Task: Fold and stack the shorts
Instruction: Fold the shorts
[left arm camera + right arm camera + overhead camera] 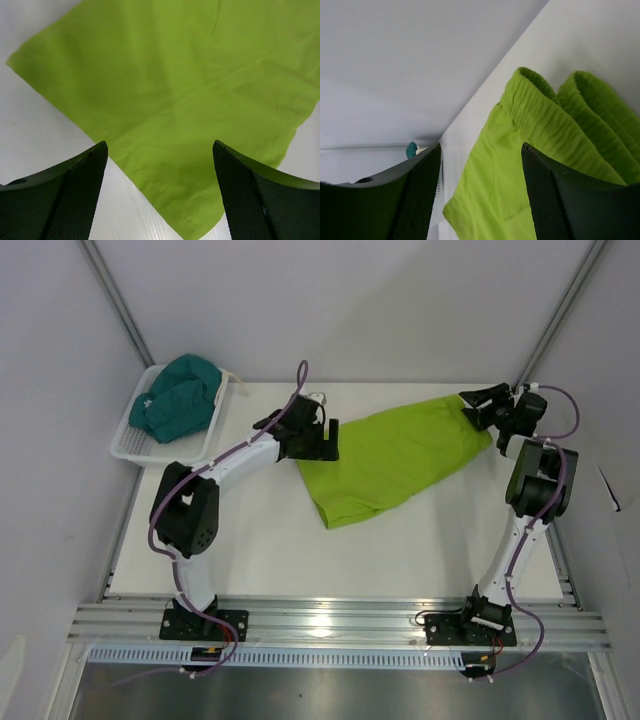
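On the white table (250,550) the lime green shorts (390,465) are spread flat, leg hems at the left and the elastic waistband (540,107) at the far right. The left gripper (160,146) is poised over a hem corner, fingers parted with nothing between them. The right gripper (481,147) is seen at the waistband, likewise spread, no fabric pinched. The cloth is judged light and limp (thin edges may slip from a shallow pinch), so waistband and hem corners are best taken. At the far left, the dark teal shorts (180,395) are heaped in the white mesh basket (135,447).
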You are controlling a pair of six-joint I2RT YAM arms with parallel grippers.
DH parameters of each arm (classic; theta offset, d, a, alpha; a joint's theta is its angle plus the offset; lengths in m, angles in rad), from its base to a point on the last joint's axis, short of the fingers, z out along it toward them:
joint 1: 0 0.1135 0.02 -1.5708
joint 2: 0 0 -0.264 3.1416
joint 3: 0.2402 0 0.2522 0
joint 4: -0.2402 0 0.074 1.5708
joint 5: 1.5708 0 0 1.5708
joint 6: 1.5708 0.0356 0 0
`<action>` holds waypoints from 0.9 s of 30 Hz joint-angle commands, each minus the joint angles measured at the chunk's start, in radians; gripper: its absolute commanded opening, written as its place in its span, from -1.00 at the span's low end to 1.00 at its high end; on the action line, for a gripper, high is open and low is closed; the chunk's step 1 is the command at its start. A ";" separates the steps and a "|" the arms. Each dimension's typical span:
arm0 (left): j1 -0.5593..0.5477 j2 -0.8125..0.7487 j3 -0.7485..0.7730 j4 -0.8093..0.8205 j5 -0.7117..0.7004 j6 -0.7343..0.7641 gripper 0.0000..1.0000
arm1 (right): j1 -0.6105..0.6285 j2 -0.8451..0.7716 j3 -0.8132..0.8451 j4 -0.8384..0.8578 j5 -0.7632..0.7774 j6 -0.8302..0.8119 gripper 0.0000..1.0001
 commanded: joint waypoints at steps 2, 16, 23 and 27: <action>-0.006 -0.037 -0.031 0.112 0.083 -0.049 0.74 | 0.029 0.106 0.096 0.230 -0.096 0.131 0.33; -0.044 0.006 -0.099 0.177 0.125 -0.082 0.73 | 0.013 0.133 -0.300 0.356 0.103 0.190 0.30; -0.012 -0.047 -0.114 0.143 0.075 -0.071 0.73 | 0.092 -0.209 -0.756 0.433 0.323 0.237 0.32; -0.002 -0.082 -0.113 0.129 0.072 -0.057 0.74 | 0.156 -0.387 -0.909 0.508 0.363 0.245 0.34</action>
